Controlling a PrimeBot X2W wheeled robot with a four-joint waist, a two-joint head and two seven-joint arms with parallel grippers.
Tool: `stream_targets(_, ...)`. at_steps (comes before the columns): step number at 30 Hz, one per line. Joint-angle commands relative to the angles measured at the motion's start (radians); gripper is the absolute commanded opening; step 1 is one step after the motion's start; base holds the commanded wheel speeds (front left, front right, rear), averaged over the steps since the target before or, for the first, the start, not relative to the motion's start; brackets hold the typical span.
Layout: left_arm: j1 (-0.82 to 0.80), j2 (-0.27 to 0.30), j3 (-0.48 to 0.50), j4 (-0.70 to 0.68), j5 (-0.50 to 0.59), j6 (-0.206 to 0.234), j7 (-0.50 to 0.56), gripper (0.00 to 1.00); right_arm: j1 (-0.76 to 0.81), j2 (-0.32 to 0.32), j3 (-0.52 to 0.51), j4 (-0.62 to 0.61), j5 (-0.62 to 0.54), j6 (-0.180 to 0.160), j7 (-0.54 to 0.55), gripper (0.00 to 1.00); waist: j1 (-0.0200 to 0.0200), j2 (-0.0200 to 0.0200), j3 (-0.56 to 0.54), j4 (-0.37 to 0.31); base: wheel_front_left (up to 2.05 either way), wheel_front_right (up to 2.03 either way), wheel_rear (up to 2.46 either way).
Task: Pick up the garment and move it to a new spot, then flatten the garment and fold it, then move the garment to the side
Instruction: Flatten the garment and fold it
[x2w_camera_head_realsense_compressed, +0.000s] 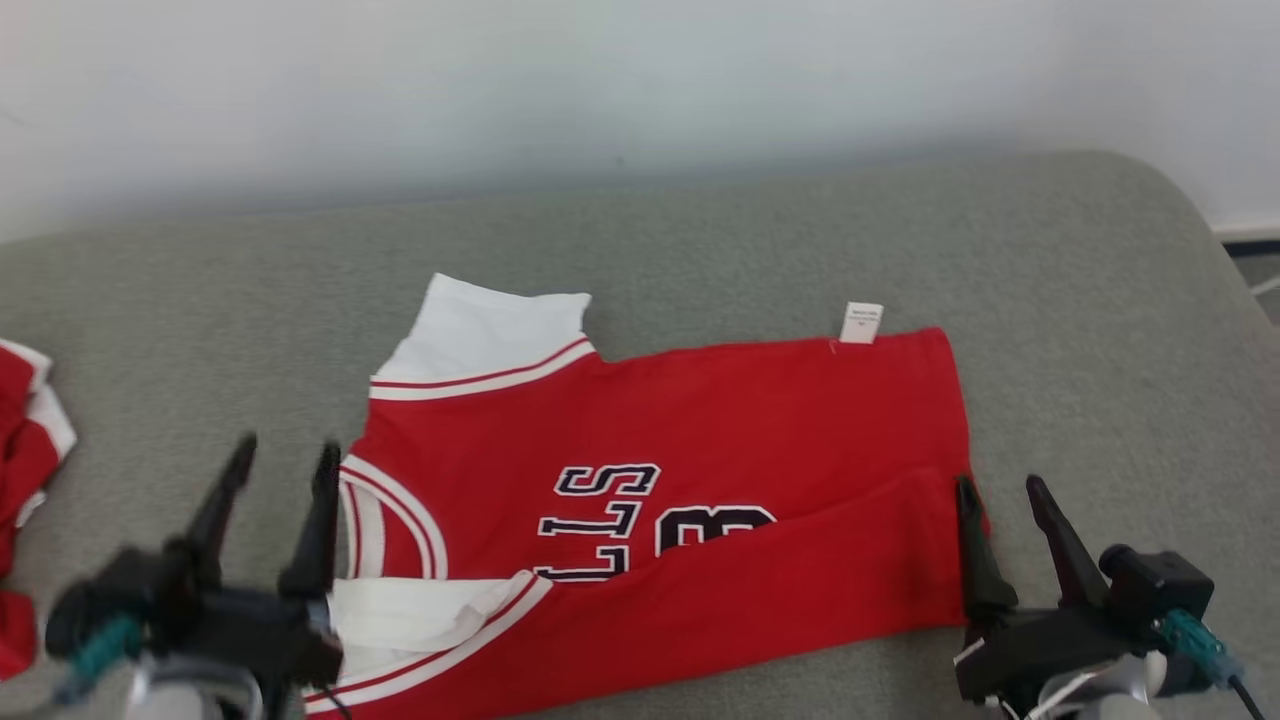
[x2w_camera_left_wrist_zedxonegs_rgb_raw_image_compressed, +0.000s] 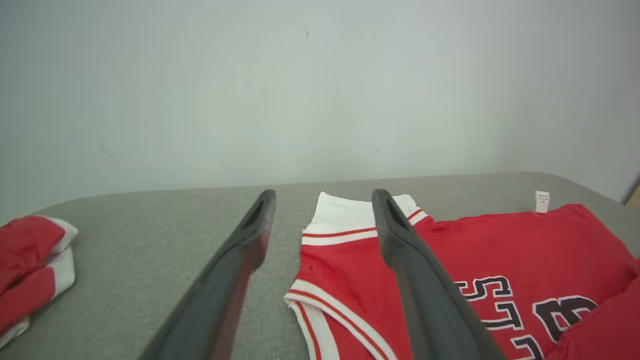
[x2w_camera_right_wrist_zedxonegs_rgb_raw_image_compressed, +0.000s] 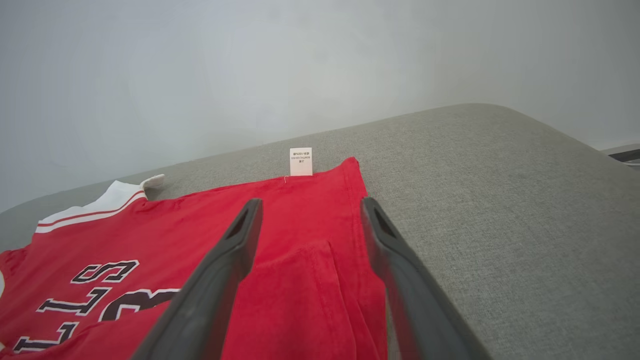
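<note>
Head view: garment (x2w_camera_head_realsense_compressed: 700, 420) lies spread about centre on the grey cushion (x2w_camera_head_realsense_compressed: 1080, 300), collar end left, hem end right, small white label (x2w_camera_head_realsense_compressed: 861, 322) sticking out past the far edge. Near long edge is turned over toward the middle and covers the lower part of the numerals, so I read this as the fold step with the first lengthwise fold in place. Left jaws wide, fingers (x2w_camera_head_realsense_compressed: 315, 520) just beside the neckline at near left, nothing between them. Right jaws wide too, fingers (x2w_camera_head_realsense_compressed: 975, 545) at the near right hem corner, holding nothing; can't tell if they touch the cloth. Smaller red garment (x2w_camera_head_realsense_compressed: 25, 440) sits well apart at the left edge. Next move, my guess: bring the far edge over to match. That calls for both jaws to pinch the far edge at matching points near each end and travel together, so the folded flap doesn't slide open
</note>
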Motion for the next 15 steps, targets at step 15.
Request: stream_targets(15,-0.466,0.308,-0.218,0.157,-0.344,-0.014,0.277,1.0,-0.237,0.082,0.056,0.057,0.001,-0.001,-0.037,1.0,-0.0001,-0.0001,0.256,-0.25,0.0,0.0,0.0)
